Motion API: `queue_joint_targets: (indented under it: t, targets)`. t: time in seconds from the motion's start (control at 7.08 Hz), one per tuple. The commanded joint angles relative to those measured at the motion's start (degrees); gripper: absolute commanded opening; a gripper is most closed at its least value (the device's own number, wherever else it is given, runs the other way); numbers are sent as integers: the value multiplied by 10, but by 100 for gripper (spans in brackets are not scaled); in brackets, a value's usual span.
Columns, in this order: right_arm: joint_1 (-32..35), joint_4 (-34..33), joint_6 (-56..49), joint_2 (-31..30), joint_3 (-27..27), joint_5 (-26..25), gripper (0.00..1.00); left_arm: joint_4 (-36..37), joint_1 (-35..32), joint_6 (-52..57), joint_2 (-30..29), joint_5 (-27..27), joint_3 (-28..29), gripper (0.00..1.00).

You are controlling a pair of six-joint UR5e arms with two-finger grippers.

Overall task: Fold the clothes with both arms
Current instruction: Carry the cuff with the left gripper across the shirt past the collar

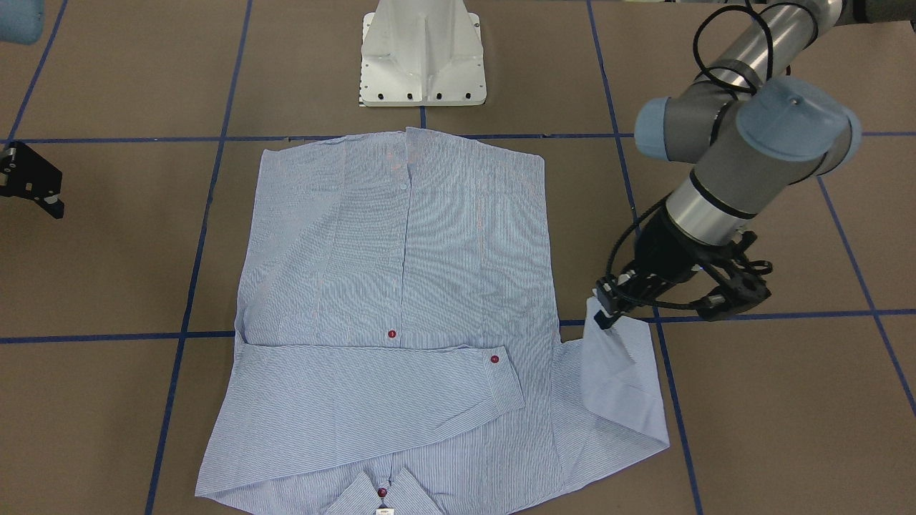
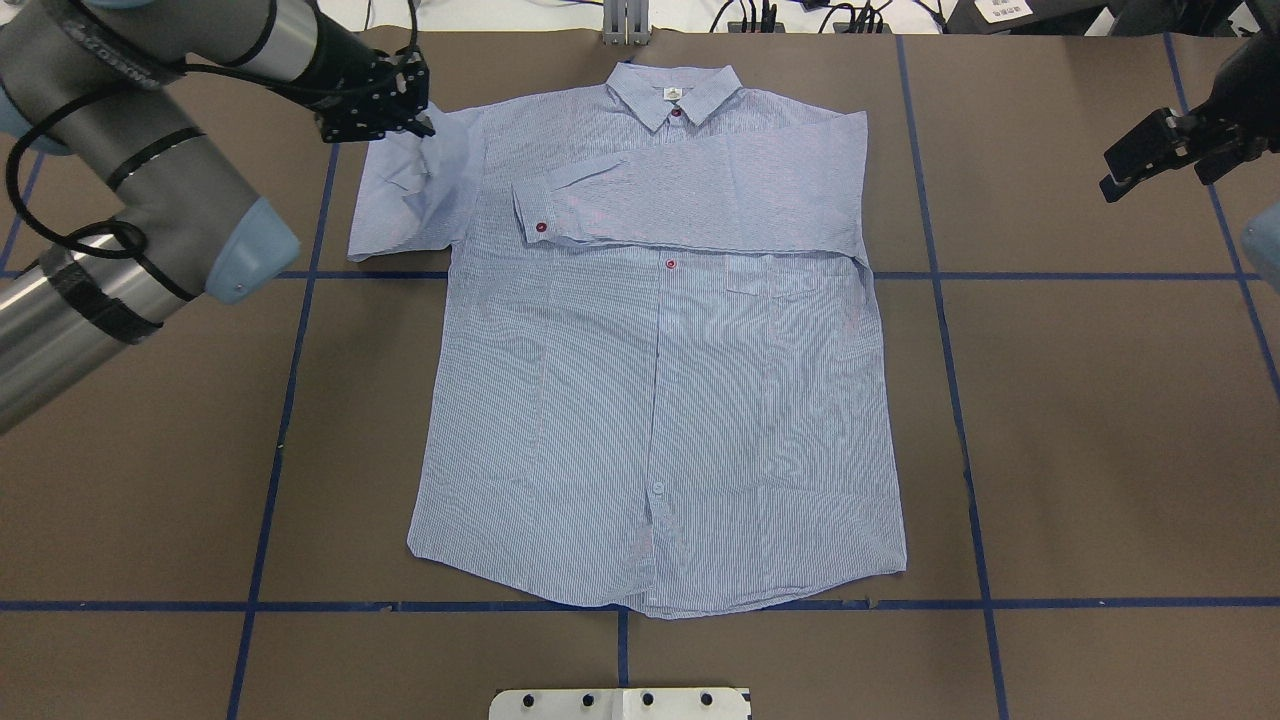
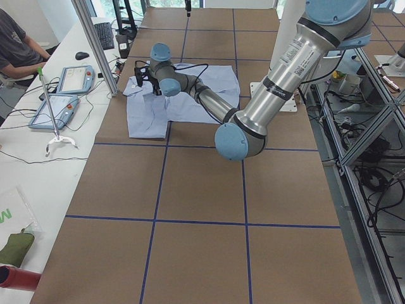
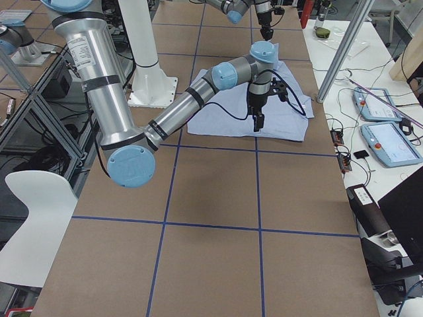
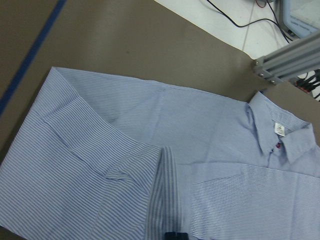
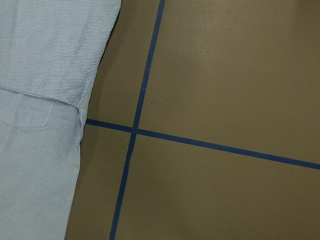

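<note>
**Folding shirt: second sleeve in hand**

Item: shirt (image 2: 660, 420), flat on the table (image 2: 1100, 450), front up. The long axis runs collar (image 2: 675, 90) toward your side, hem toward the robot's base.

Left gripper (image 2: 420, 125): pinching the unfolded sleeve (image 2: 400, 210) near its cuff, lifted, likely to lay it across the folded sleeve (image 2: 690, 200).

Right gripper (image 2: 1150, 160): off the cloth; it is spread wide.

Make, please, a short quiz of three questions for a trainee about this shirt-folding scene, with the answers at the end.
1. True or false: the right gripper touches the striped shirt.
2. What does the left gripper pinch? A) the collar B) a sleeve's cuff C) the hem
3. Fill in: the other sleeve lies folded across the shirt's ____.
Key: 1 false; 2 B; 3 chest.
</note>
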Motion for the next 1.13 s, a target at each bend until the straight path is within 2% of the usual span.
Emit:
queue_joint_targets:
  t: [0.0, 0.14, 0.42, 0.71, 0.85, 0.99]
  targets:
    - [7, 4, -13, -27, 12, 1, 100, -4, 26, -86, -109, -1, 60, 0]
    - [13, 4, -31, -39, 16, 1, 100, -5, 28, -120, -147, -1, 71, 0]
    - [14, 4, -32, -41, 13, 0, 100, -7, 56, -178, -181, 5, 76, 0]
    - [14, 5, -33, -43, 12, -1, 100, -26, 67, -200, -187, 10, 77, 0]
    - [14, 5, -34, -43, 11, -1, 100, -28, 81, -200, -186, 33, 86, 0]
    - [14, 5, -33, -43, 11, -2, 100, -67, 92, -202, -187, 55, 116, 0]
